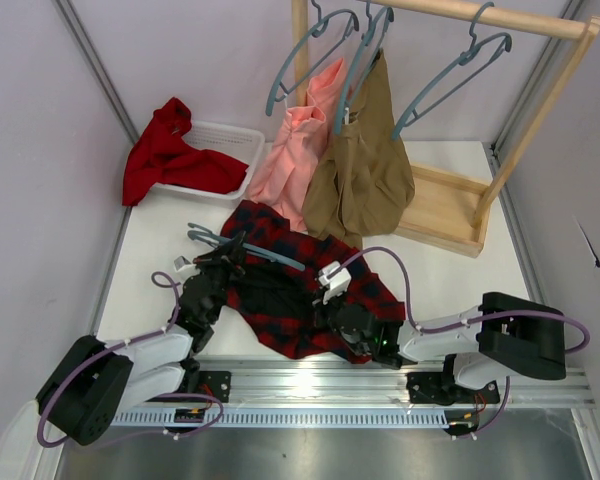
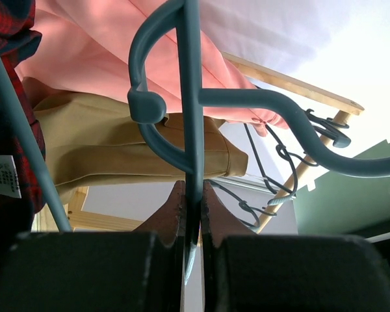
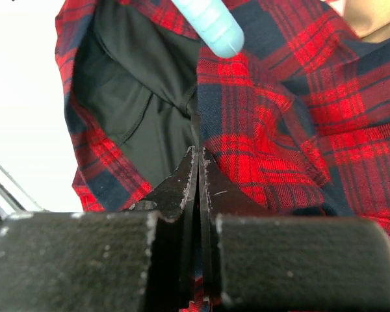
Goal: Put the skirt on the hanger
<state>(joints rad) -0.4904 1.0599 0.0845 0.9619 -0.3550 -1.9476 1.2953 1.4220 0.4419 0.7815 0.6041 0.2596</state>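
I count four hangers [image 1: 458, 72]; one hanger [image 2: 192, 97] is in the left gripper [image 2: 194, 198]. Four cloths: a skirt [image 1: 265, 225], a pink one [image 1: 295, 150], a tan one [image 1: 365, 170], a red one [image 1: 165, 150]. One basket [image 1: 230, 130]. One rack [image 1: 450, 215].

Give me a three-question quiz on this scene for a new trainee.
1. True or false: the left gripper is shut on the hanger.
2. The right gripper is pinching: A the skirt, B the hanger, C nothing.
3. Fill in: the red cloth drapes over the white ____.
Key: 1 true; 2 A; 3 basket.
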